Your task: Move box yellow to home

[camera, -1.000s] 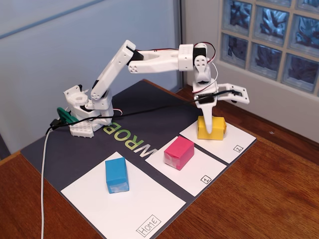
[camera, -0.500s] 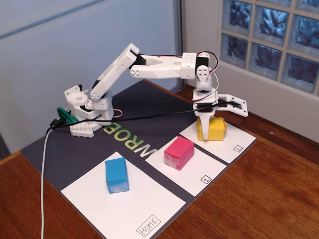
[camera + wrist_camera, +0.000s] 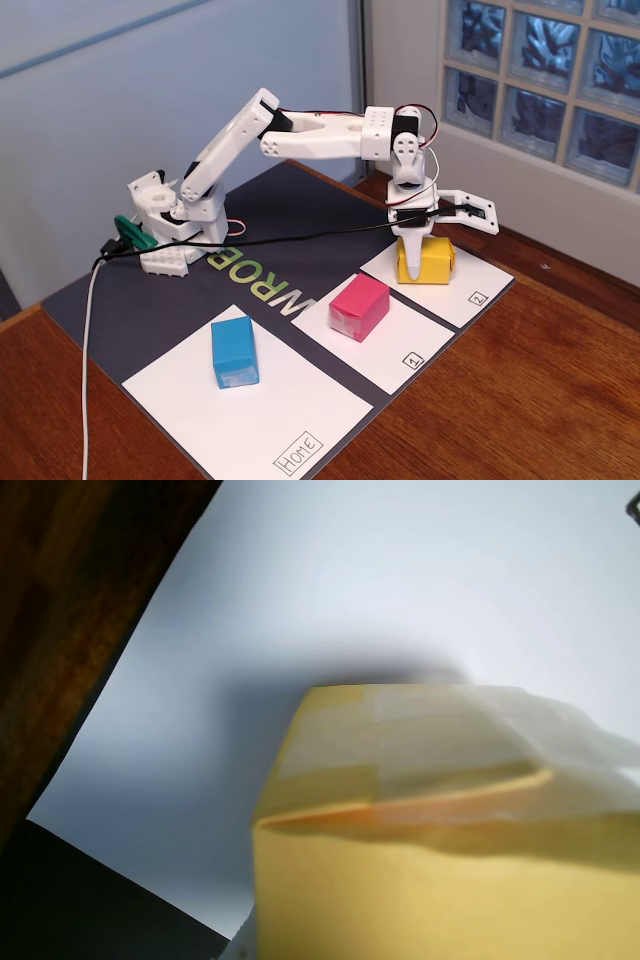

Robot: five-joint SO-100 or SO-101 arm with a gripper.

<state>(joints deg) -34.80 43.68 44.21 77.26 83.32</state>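
End effector [image 3: 413, 243] sits low at the yellow box [image 3: 427, 260] on the sheet marked "2" [image 3: 478, 285]; grip state cannot be determined; home sheet [image 3: 300, 420] lies well apart.

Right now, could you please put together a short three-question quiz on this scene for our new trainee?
1. True or false: the small yellow paper-wrapped block lies on the large white "Home" sheet.
2. Which block lies on the white sheet marked "1"? A) blue paper-wrapped block B) pink paper-wrapped block C) none
3. Fill in: the gripper is right at the ____ block.

Key:
1. False; it lies on the white sheet marked "2".
2. B.
3. Yellow.
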